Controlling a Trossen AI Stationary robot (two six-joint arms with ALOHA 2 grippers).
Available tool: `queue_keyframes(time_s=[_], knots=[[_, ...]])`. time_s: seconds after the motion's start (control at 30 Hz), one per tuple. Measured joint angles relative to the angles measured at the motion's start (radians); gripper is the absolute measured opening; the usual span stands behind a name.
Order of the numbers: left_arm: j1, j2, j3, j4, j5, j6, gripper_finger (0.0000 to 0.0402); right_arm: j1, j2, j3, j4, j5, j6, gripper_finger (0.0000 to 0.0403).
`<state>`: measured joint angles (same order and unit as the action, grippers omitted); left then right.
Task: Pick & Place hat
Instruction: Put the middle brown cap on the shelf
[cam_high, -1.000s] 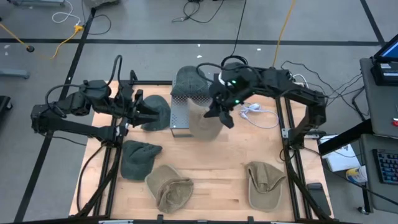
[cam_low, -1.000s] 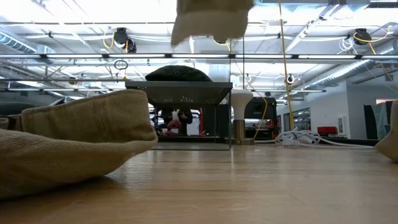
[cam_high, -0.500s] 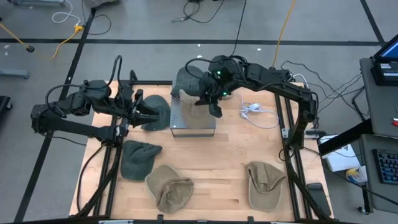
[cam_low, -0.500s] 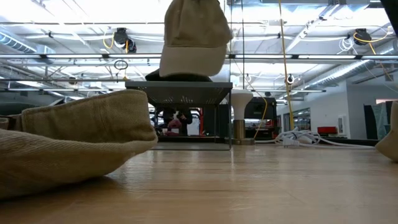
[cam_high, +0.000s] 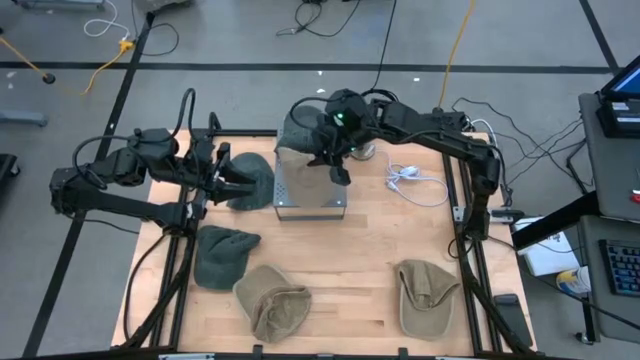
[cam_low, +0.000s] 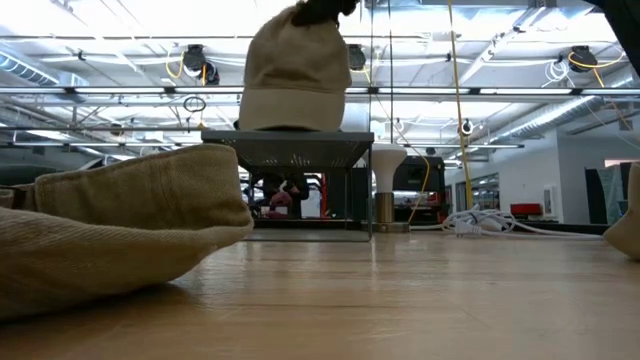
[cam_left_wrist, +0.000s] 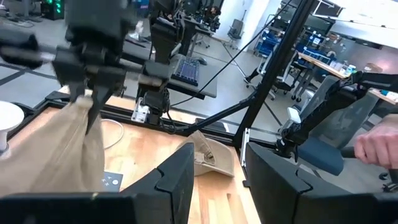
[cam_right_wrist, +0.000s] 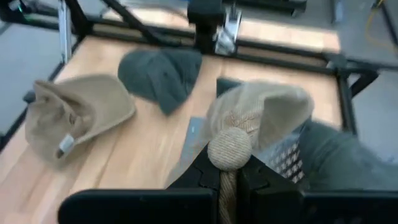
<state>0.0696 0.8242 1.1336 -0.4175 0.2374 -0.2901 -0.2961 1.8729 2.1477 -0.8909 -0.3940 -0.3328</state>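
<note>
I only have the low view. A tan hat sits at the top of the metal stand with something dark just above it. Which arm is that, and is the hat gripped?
Observer: It is the right arm. Its wrist view shows the right gripper shut on the tan hat at the crown button.
Reviewer: Is anything else on that stand?
Observer: Yes. A dark green hat lies on the far part of the metal stand, hidden from you behind the tan one.
Reviewer: And the left arm?
Observer: It waits at the table's left side with the left gripper open, beside a second green hat.
</note>
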Motion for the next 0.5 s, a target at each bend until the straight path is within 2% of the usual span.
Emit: queue_keyframes(time_s=[0.33, 0.5], knots=[[0.0, 0.0, 0.0, 0.003, -0.003, 0.0, 0.0147, -0.029, 0.06, 0.002, 0.056, 0.005, -0.053, 0.0002], [0.0, 0.0, 0.0, 0.003, -0.003, 0.0, 0.0147, -0.045, 0.074, 0.0, 0.052, 0.071, -0.091, 0.0003]])
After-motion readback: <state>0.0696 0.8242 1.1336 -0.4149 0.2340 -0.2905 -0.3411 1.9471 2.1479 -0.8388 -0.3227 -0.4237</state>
